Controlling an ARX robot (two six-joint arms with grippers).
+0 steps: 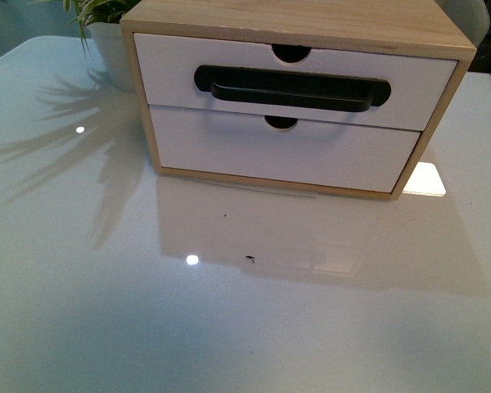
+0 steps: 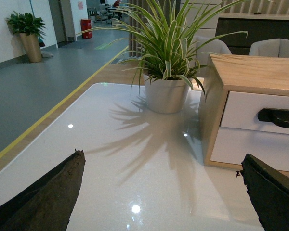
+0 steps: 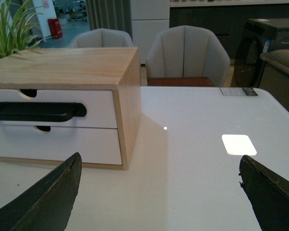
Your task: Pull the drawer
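Observation:
A light wood cabinet (image 1: 311, 18) stands at the back of the white table. Its upper drawer (image 1: 172, 67) has a white front, a long black bar handle (image 1: 290, 90) in an oval recess and a semicircular notch (image 1: 290, 52) at its top edge; it sits shut, flush with the frame. The same drawer (image 2: 241, 111) shows in the left wrist view and again (image 3: 98, 109) in the right wrist view. My left gripper (image 2: 161, 166) is open above bare table, left of the cabinet. My right gripper (image 3: 160, 166) is open near the cabinet's right corner. Neither arm shows in the front view.
A plain lower drawer (image 1: 229, 147) sits under the handled one. A potted spider plant (image 2: 167, 91) stands left of the cabinet. Chairs (image 3: 188, 53) stand behind the table (image 1: 229, 311). A small label (image 3: 238, 91) lies near the far right edge.

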